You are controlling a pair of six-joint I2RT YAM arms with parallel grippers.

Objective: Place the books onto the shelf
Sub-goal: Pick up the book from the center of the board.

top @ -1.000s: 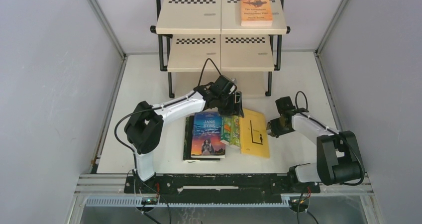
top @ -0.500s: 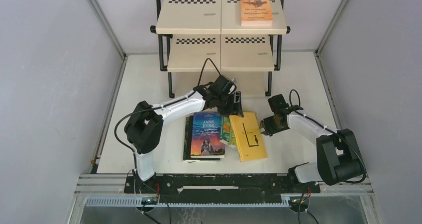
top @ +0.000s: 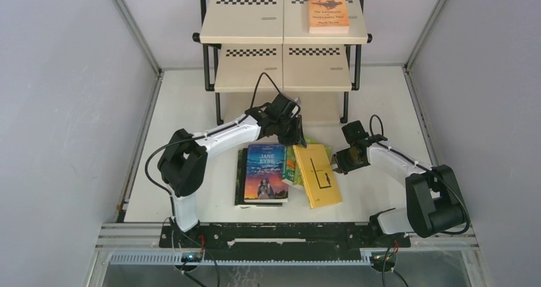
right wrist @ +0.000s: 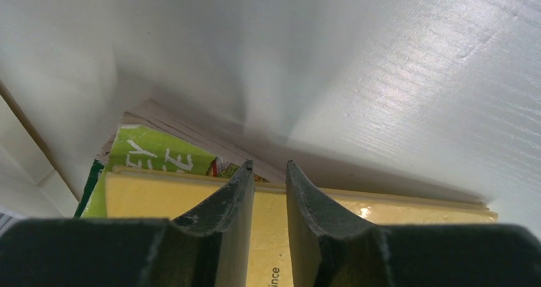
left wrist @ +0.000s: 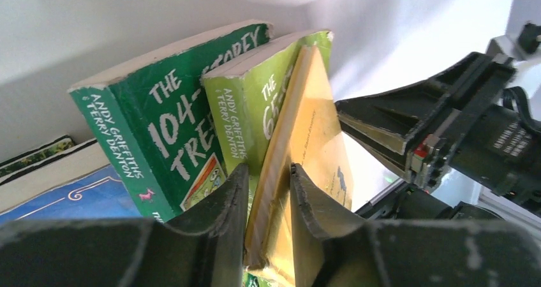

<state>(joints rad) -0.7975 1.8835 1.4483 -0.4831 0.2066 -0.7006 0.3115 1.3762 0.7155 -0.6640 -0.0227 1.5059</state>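
- Yellow book (top: 319, 175), seen from above, lies slanted over the green books (top: 292, 167), beside the blue book (top: 266, 172). Its long axis runs from my bases toward the shelf (top: 284, 25).
- My left gripper (top: 298, 137) sits at its far end and my right gripper (top: 337, 164) at its right edge. The left is nearer the shelf, which stands just beyond and holds an orange book (top: 328, 11) on its top board.
- The white table (top: 185, 108) is flat, with grey walls on both sides.
- Left wrist: my fingers (left wrist: 217, 223) pinch the yellow book (left wrist: 312, 153) by its edge, one on each cover. The green books (left wrist: 166, 127) lie just behind it.
- Right wrist: my jaws stand nearly together over the yellow cover (right wrist: 191, 194). I cannot tell whether they grip it.
- I judge the carry should go forward and up, on the left arm.
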